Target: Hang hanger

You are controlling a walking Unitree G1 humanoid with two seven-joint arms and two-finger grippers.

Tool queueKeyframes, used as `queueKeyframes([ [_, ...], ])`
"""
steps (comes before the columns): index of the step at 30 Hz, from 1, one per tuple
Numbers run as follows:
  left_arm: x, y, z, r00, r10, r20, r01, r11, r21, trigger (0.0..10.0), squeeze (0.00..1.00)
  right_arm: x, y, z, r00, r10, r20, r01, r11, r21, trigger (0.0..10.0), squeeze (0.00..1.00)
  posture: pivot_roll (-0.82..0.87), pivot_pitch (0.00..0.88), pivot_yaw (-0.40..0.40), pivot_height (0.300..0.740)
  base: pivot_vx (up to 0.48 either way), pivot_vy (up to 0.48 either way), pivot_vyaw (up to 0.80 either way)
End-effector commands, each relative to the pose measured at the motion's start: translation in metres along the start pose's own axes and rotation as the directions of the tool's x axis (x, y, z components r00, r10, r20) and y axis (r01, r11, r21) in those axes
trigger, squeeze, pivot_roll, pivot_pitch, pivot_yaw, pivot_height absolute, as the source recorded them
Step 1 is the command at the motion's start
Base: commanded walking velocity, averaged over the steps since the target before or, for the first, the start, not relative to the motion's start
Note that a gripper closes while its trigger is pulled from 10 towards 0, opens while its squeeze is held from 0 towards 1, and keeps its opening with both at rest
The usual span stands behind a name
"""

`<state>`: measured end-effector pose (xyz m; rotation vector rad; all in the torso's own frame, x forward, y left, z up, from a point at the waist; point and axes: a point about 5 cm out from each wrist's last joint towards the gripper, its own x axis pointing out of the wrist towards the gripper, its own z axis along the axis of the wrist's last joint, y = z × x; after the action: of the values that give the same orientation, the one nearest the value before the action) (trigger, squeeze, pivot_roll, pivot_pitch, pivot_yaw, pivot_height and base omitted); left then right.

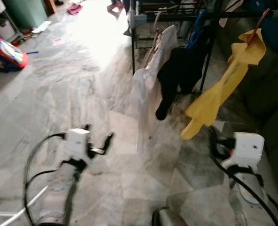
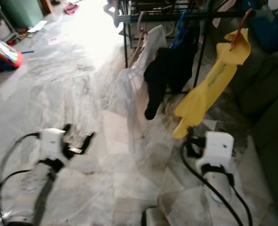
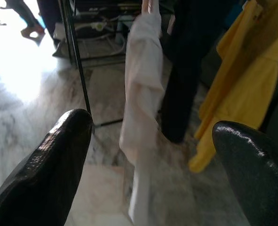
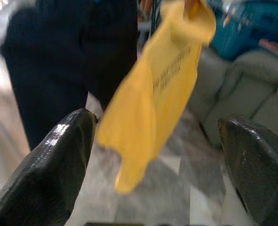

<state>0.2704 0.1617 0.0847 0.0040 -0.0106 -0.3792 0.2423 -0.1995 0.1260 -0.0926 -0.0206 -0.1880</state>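
**Both pincers empty, clothes hanging on the rack ahead**

Far left on the marble floor [image 1: 82, 94] lies a red and blue bag [image 1: 6, 54], well away from the robot. Nearer, the left pincer [image 1: 97, 136] hovers low over the floor, fingers spread, nothing between them; the left wrist view shows both black fingertips [image 3: 59, 155] wide apart with the clothes beyond.

Ahead stands a black clothes rack [image 1: 143, 19]. Three garments hang from its rail. Leftmost is a white shirt [image 1: 150, 84], reaching almost to the floor, on a brownish hanger [image 1: 155, 28]. Just beside it, touching, a black garment [image 1: 178, 75] on a blue hanger [image 1: 197, 26]. Further right, apart from the black one, a yellow shirt [image 1: 223, 84] hangs from an orange-brown hanger [image 1: 258, 26], tilted, its lower end drooping toward the right arm.

The right pincer [image 4: 157, 141] sits below the yellow shirt; fingers spread, empty, the yellow cloth ahead of them, not touched. In the head view a black finger shows to the left of its white wrist block. A dark green sofa [image 1: 270, 94] is at far right, behind the yellow shirt.
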Motion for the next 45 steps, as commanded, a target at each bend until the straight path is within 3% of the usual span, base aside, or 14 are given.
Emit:
queueKeyframes([
  [1,-0.008,0.008,-0.004,0.999,0.023,-0.024,-0.023,1.0,0.007,10.0,0.0,-0.002,0.006,-0.002,1.0,0.021,-0.007,-0.021,1.0,0.007,10.0,0.0,-0.09,0.206,0.029,0.74,0.349,0.0,0.0],
  [24,-0.002,0.0,-0.003,1.0,-0.001,-0.015,0.001,1.0,0.004,10.0,0.0,0.002,0.009,0.002,1.0,0.011,0.009,-0.011,1.0,0.013,10.0,0.0,-0.1,0.207,0.036,0.74,0.351,0.0,-0.11],
  [45,0.001,-0.001,0.0,0.999,0.037,0.013,-0.037,0.999,-0.016,10.0,0.0,0.005,0.018,0.008,0.999,0.037,0.039,-0.037,0.999,0.006,10.0,0.0,-0.1,0.207,0.027,0.74,0.321,0.0,0.0],
])
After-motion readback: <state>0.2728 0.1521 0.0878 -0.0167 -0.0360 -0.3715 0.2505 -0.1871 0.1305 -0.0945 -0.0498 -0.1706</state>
